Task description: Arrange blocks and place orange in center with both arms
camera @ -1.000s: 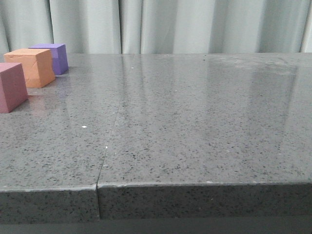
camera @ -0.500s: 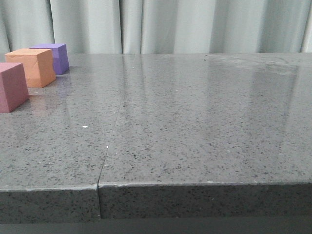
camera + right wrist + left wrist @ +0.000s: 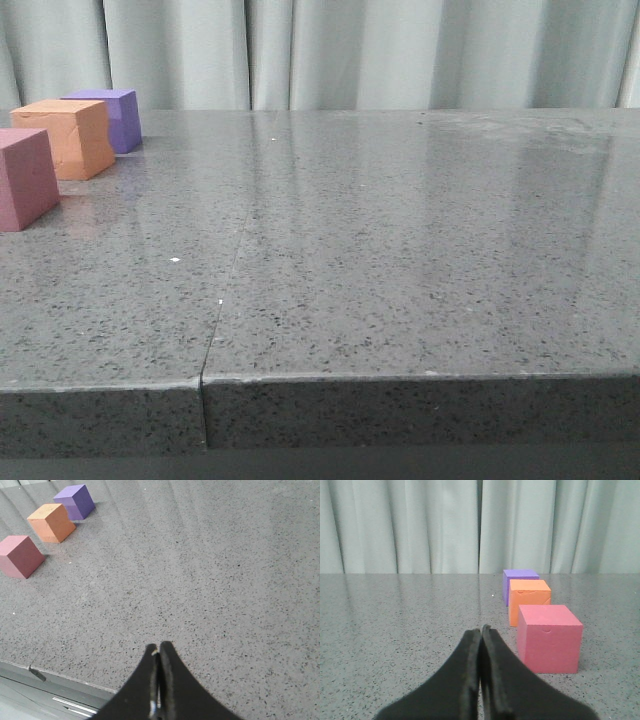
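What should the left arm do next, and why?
Probably nothing but open up: the left gripper is shut and holds nothing, and the orange cube already sits between the purple cube and pink-red cube, in one row.

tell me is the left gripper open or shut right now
Shut. In the left wrist view the left gripper has its jaws pressed together with nothing between them, short of the pink-red cube.

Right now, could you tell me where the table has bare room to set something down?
Bare: the table from the seam rightward, and the front strip near its edge. Crowded: the far left, where the pink-red cube, orange cube and purple cube sit in a row. Left gripper and right gripper are both shut and empty.
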Robot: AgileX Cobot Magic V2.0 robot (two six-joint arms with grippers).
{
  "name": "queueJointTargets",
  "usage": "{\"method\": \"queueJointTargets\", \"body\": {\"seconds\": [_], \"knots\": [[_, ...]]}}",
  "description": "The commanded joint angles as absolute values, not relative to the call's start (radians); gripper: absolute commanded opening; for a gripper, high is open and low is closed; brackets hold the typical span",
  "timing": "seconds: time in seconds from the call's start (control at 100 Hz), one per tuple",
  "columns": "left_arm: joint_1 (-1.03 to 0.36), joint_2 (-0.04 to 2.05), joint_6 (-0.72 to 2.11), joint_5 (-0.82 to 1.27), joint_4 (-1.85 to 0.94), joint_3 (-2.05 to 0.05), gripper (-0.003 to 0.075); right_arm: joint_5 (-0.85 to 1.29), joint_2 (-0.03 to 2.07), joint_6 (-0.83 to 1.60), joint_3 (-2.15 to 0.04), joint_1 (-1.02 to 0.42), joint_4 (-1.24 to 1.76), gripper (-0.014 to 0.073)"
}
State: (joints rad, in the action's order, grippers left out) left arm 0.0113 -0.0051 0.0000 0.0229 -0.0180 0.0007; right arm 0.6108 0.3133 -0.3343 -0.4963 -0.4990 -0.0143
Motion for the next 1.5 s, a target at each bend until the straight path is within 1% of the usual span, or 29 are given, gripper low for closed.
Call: {"method": "queueJointTargets", "body": {"seconds": [0.0,0.28,0.44,0.62,0.73,0.83,0.93,1.4,1.49], "knots": [[0.014,-0.036,0.000,-0.054,-0.026,0.040,-0.0020,0.531,0.322,-0.329,-0.523,-0.497,-0.015,-0.0068],[0.014,-0.036,0.000,-0.054,-0.026,0.040,-0.0020,0.458,0.322,-0.329,-0.518,-0.483,-0.016,-0.0068],[0.014,-0.036,0.000,-0.054,-0.026,0.040,-0.0020,0.385,0.322,-0.307,-0.516,-0.392,-0.048,-0.0068],[0.014,-0.036,0.000,-0.054,-0.026,0.040,-0.0020,0.164,0.319,-0.178,-0.438,-0.239,-0.034,-0.0068],[0.014,-0.036,0.000,-0.054,-0.026,0.040,-0.0020,0.018,0.295,-0.147,-0.356,-0.180,-0.034,-0.0068],[0.014,-0.036,0.000,-0.054,-0.026,0.040,-0.0020,-0.053,0.262,-0.118,-0.276,-0.144,-0.034,-0.0068],[0.014,-0.036,0.000,-0.054,-0.026,0.040,-0.0020,-0.062,0.229,-0.084,-0.207,-0.115,-0.028,-0.0068],[0.014,-0.036,0.000,-0.054,-0.026,0.040,-0.0020,-0.067,0.046,-0.087,0.013,0.011,0.000,-0.0068],[0.014,-0.036,0.000,-0.054,-0.026,0.040,-0.0020,0.006,-0.021,-0.088,0.011,0.028,0.000,-0.0068]]}}
